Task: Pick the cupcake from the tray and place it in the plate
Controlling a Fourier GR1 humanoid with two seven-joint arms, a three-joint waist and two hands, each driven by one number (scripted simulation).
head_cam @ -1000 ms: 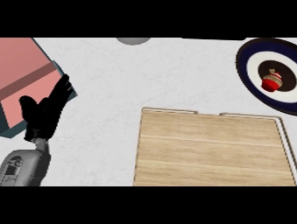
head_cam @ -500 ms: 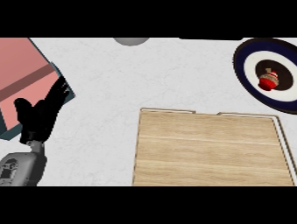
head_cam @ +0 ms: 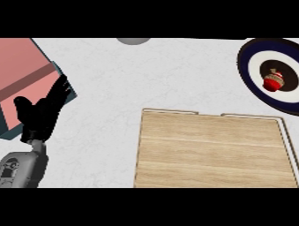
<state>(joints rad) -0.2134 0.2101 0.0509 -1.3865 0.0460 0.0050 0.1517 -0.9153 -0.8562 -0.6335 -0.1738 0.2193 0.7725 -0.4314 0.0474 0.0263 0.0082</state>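
Note:
A small red cupcake (head_cam: 273, 81) sits at the centre of a round plate (head_cam: 256, 84) with dark blue and white rings, at the right edge of the head view. A wooden tray (head_cam: 210, 152) with a pale rim lies on the counter at the lower middle, with nothing on it. My left hand (head_cam: 42, 114) rests at the left, fingers straight and pointing up, lying over the corner of a pink box. It holds nothing. My right hand does not show.
A pink box (head_cam: 15, 79) with a teal rim lies at the upper left. A grey round object (head_cam: 133, 40) shows partly at the top edge. White counter lies between the box and the tray.
The view has hardly shifted, so the plate and cupcake sit in the same place. My left hand stays in place, open.

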